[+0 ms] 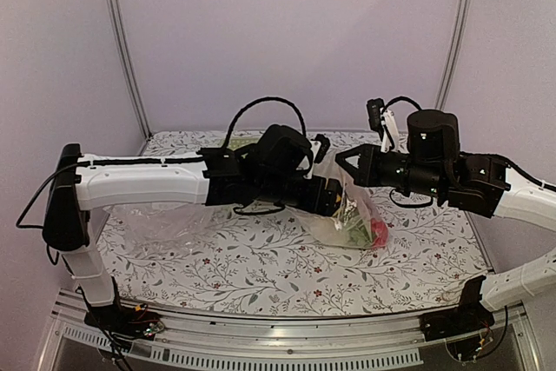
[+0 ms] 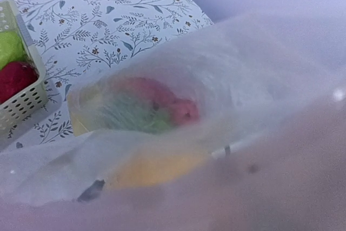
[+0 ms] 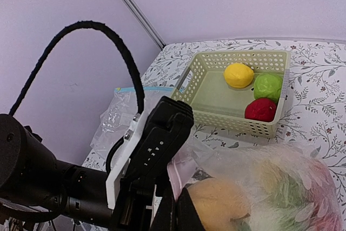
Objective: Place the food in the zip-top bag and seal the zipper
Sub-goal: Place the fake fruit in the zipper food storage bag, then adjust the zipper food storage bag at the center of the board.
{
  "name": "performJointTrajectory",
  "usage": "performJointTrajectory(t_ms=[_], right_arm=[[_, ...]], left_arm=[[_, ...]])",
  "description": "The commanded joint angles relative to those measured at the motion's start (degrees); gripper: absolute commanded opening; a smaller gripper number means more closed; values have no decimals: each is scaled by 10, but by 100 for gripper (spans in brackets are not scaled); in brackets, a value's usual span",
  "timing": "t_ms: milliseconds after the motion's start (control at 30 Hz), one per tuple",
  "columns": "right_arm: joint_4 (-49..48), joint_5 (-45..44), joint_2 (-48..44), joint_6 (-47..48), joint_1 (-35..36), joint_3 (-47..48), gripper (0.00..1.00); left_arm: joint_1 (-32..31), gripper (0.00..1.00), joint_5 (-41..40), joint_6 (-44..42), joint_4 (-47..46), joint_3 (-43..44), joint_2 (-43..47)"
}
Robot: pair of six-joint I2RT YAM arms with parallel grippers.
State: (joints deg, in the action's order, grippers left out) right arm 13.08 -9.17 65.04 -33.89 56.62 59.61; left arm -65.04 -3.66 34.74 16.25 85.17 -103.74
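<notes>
Loading stands part done: the zip-top bag [image 1: 360, 215] sits near the middle of the table [image 1: 261, 275], raised at its mouth, with several pieces of food [image 3: 281, 198] showing through the film, yellow, green and red among them. On the right, the right hand [image 1: 345, 162] is fully closed and appears to pinch the bag's upper edge, holding the mouth up. Opposite it, the left hand [image 1: 335, 195] is at the mouth, against or inside the film; its wrist view is fogged by plastic and its fingers are hidden, so whether it carries anything cannot be told, though it is wide open. A lemon [image 3: 239, 74], a green fruit [image 3: 268, 86] and a red fruit [image 3: 260, 110] lie in the basket [image 3: 238, 120] beyond the bag, not yet loaded. The zipper [image 3: 177, 171] shows as a pale pink strip beside the left hand, unsealed. Judgement: the right hand should hold the edge high and taut to give a wide mouth; the left should clear the film without dragging it, then bring one piece at a time, releasing each low inside. Risk: a snagged fold may tip the bag and spill its contents
</notes>
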Motion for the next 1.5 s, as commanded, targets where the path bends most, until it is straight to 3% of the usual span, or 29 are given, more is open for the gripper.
performJointTrajectory(t_ms=[0,267,600,867,1067,1267,1467], right_arm=[[-14,-4,6,-6,4,8,0],[-14,-8,3,-5,4,6,0],[-14,-11,3,-7,4,3,0],[3,-21,-3,0,4,3,0],[33,-45,-21,16,4,2,0],[44,-45,-26,24,4,5,0],[42,-39,-19,23,3,11,0]], left_arm=[[-6,84,-18,6,27,-2,-2],[-6,91,-19,-2,25,3,5],[-6,91,-2,-14,-16,-28,46],[-6,92,-18,-52,-77,-98,129],[-6,93,-71,-63,-51,-134,201],[11,96,-112,-13,-8,-178,236],[13,96,-70,50,-37,-214,233]])
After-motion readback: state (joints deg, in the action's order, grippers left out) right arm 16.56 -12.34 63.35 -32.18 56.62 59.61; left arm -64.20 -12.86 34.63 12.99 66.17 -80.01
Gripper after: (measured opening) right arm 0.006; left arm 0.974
